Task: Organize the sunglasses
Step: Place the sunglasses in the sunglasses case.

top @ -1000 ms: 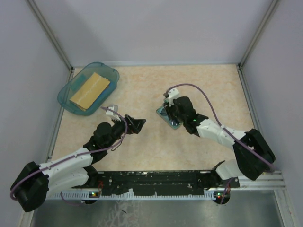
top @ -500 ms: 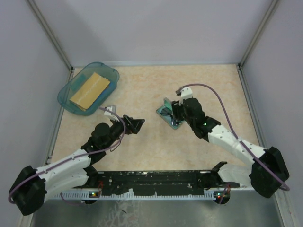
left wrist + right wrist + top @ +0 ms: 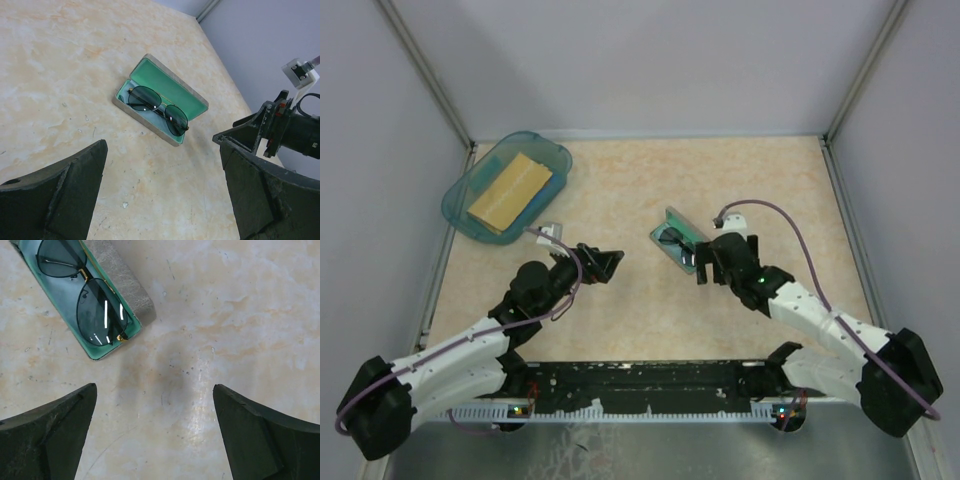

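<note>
The sunglasses (image 3: 157, 109) are seen lying lenses-up inside the open grey case (image 3: 125, 287) w/ green lining, approx. mid-table and slightly right of centre in the top view. The case is set diagonally on the beige marbled table (image 3: 620, 180), lid hinged open. A thin temple arm is made out through one dark lens in the right wrist view. The right gripper (image 3: 154, 387) is held just beside the case's near end, jaws spread wide w/ nothing gripped betw. them. Only bare tabletop is seen in the gap, & no contact w/ case or glasses is shown. The left gripper (image 3: 604, 262) is pointed toward the case from the left, well apart from it, jaws likewise spread wide & empty. In the left wrist view the case is framed betw. the two dark fingers, w/ the right gripper seen at the right edge, near the case but not touching. A translucent blue tray (image 3: 455, 212) holding a tan block (image 3: 510, 190) is placed at the far-left corner, well apart from both grippers.
</note>
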